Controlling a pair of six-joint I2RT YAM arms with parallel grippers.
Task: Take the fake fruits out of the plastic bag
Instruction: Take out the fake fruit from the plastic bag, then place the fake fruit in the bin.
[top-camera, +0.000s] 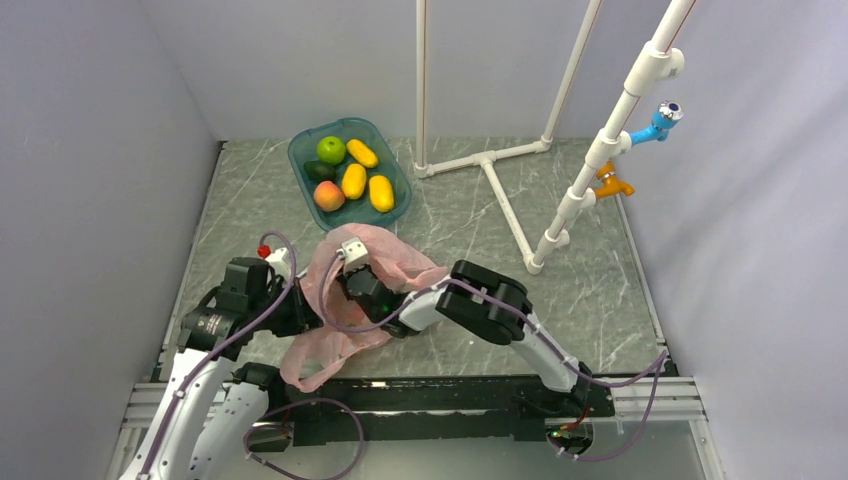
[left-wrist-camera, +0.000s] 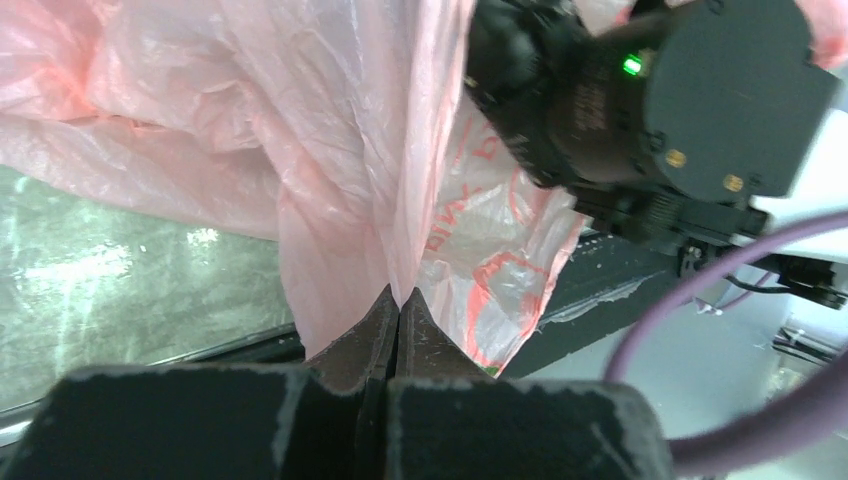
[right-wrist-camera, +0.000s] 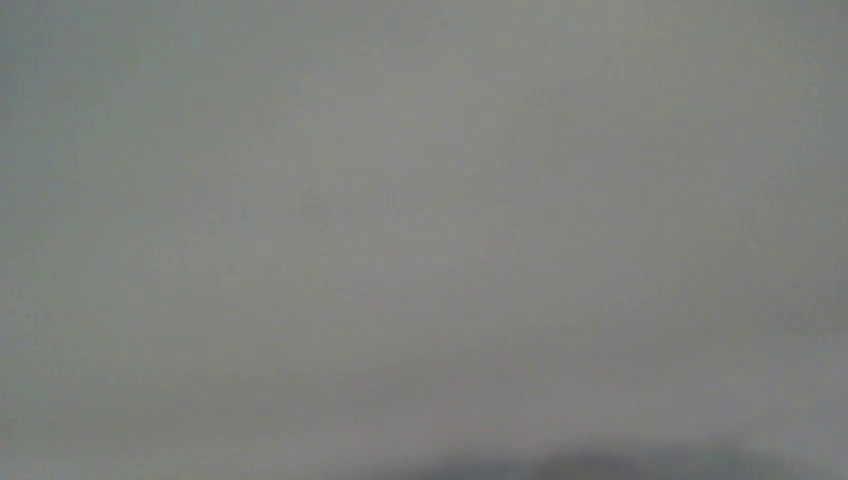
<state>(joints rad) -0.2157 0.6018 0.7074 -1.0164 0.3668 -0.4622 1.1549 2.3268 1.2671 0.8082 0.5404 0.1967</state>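
While left gripper (left-wrist-camera: 397, 300) pinches a fold of the plastic bag (left-wrist-camera: 330, 120) lying near-centre between the arms, and right gripper (top-camera: 352, 272) sits buried inside it, jaws unreadable, left should hold the mouth taut; fake fruits (top-camera: 353, 181) show only in the far tray (top-camera: 388, 158).

Soft even light, glare on the table (left-wrist-camera: 90, 265), the right wrist view only a featureless grey blur.
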